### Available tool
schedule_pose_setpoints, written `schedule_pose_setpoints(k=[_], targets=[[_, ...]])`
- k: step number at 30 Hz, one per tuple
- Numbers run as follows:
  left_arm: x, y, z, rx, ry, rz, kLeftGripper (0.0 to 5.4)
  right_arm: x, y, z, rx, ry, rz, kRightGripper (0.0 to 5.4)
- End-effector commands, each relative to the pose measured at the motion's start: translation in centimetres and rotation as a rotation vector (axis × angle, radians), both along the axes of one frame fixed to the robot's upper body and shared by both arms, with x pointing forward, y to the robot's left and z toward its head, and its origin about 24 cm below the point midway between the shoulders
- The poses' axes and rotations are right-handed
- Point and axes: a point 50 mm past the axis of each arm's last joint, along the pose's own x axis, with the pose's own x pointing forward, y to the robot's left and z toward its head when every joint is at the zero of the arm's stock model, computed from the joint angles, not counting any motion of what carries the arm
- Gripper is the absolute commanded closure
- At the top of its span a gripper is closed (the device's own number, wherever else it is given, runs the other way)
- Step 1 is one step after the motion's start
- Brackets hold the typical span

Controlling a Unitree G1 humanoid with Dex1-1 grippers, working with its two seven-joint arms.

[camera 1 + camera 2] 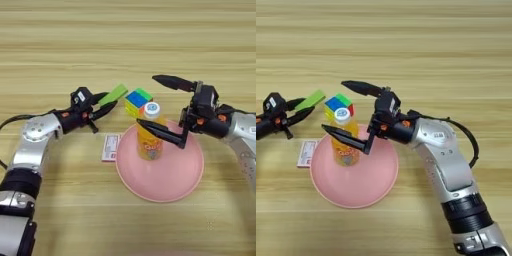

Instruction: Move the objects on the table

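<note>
The orange-drink bottle (149,134) already stands on the pink plate (172,177), the right gripper (347,111) spread wide around it, released. The left gripper (102,106) grasps the lime-green block (113,94) above the counter (125,40); the puzzle cube (137,101) waits behind the plate.

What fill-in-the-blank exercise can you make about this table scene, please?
1. The orange-drink bottle stands upright on the ____ plate.
2. The right gripper has its two fingers wide ____, one on each side of the bottle.
3. The left gripper holds a flat block whose colour is lime-____.

Missing words: pink; open; green
</note>
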Motion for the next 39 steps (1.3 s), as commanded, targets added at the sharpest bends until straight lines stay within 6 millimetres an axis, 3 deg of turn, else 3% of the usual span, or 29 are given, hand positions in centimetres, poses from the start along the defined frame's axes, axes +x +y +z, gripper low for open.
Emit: schedule_pose_setpoints(k=[1, 20, 39], targets=[[0.9, -1.2, 0.6, 0.017, -0.029, -0.017, 4.07, -0.2, 0.2, 0.2, 0.006, -0.014, 0.002, 0.00], [2.9, -5.1, -0.7, 0.077, 0.030, -0.051, 4.07, -0.3, 0.5, 0.1, 0.005, -0.007, 0.005, 0.00], [3.3, -5.7, -1.1, 0.089, 0.043, -0.047, 4.07, -0.3, 0.6, -0.1, 0.001, -0.004, 0.007, 0.00]])
